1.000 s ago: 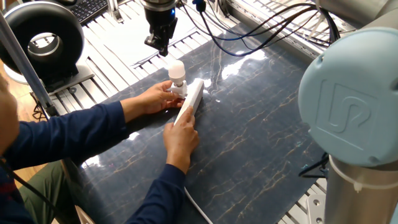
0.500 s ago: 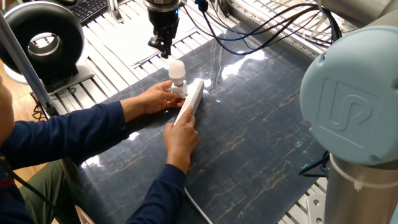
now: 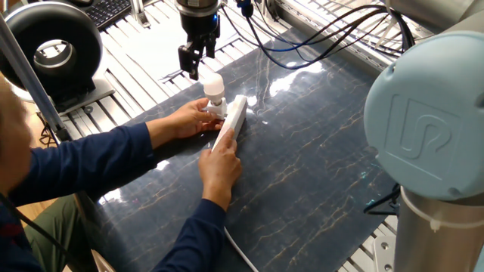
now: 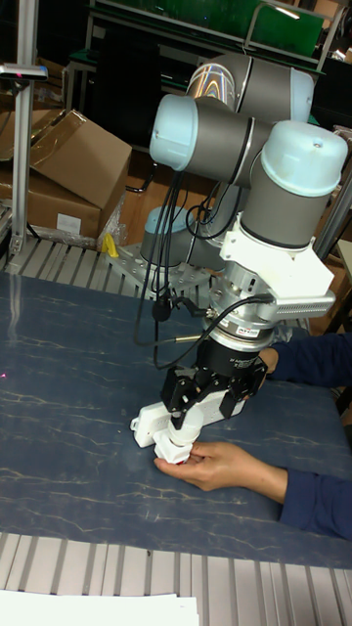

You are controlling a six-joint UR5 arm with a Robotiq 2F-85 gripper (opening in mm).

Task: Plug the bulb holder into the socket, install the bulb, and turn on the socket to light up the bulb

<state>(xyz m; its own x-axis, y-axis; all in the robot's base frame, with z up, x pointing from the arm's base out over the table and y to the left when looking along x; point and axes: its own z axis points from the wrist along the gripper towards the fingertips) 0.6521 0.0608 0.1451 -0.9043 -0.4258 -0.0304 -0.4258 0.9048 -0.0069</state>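
Fixed view shows the gripper (image 3: 195, 66) hanging from the top of the frame, pointing straight down just above the bulb (image 3: 215, 85), a little to its upper left. Its two fingers stand apart with nothing between them; they do not touch the bulb. In the tall fixed view the gripper (image 4: 191, 419) is low over the desk (image 4: 68, 391), the wrist vertical, the arm's grey joints stacked above it at frame centre and cables looping down its left side.

The bulb stands upright, dome up, seated in the holder (image 3: 218, 107), which sits against the upper end of the socket (image 3: 231, 124). The socket lies on the dark marbled desk (image 3: 318, 159), running diagonally from centre toward lower left.

A person at the left edge, in blue sleeves, has both hands on the set-up. One hand (image 3: 191, 117) cups the holder and the bulb's base from the left; the other hand (image 3: 221, 166) presses down on the lower end of the socket. In the tall fixed view one hand (image 4: 220, 466) reaches in from the lower right, palm up, touching the white holder (image 4: 176, 450) under the gripper; the socket (image 4: 152, 424) pokes out to the left.
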